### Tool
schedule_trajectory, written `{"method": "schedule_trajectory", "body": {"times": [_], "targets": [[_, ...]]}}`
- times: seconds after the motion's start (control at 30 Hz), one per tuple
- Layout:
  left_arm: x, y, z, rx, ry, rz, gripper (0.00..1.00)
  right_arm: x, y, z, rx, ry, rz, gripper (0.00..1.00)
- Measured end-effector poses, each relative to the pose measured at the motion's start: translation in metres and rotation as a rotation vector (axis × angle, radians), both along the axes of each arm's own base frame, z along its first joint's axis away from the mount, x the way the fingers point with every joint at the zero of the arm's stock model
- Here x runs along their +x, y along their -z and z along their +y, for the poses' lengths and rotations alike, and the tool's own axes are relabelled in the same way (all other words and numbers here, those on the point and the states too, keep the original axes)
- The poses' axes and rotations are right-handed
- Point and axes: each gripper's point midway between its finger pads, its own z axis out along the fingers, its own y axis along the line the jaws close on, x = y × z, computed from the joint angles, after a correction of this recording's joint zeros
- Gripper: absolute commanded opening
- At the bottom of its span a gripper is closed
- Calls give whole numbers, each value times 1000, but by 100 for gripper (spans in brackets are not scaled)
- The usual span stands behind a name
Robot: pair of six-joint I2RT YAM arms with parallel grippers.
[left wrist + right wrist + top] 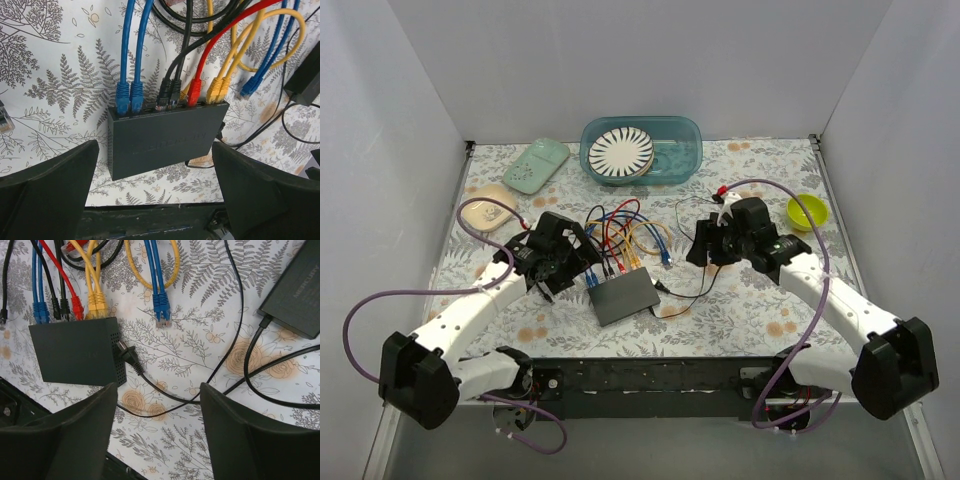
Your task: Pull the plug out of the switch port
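Observation:
The dark grey switch (624,295) lies flat on the floral cloth between the arms; it also shows in the left wrist view (165,140) and the right wrist view (75,352). Plugs sit in its far edge: two blue (129,97), two black (168,92), one red (194,92), two yellow (218,89). A black power plug (127,355) lies loose beside its right side. Two loose blue plugs (161,307) lie unplugged. My left gripper (552,272) is open and empty, left of the switch. My right gripper (705,250) is open and empty, right of it.
A teal tub (642,150) with a striped plate stands at the back. A green soap dish (535,165) and a cream dish (492,207) lie back left. A yellow-green bowl (806,211) sits right. A black power adapter (295,295) lies on the cloth. Grey walls enclose three sides.

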Motion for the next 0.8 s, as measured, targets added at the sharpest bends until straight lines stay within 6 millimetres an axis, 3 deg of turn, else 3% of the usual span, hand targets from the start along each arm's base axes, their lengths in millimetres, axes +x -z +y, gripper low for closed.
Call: {"method": "schedule_trajectory", "body": {"times": [0.27,0.4,0.63,0.8], "targets": [[1,29,9,85,-36,88,94,-6,43,41,-51,-85,125,62],[1,32,11,91,-50,94,90,-5,64,61,-81,-122,180,55],[-26,63,22,108,-61,170,90,18,76,93,-99,-150,199,50],[-20,68,21,120,-71,170,89,13,81,96,-107,-161,213,50]]}}
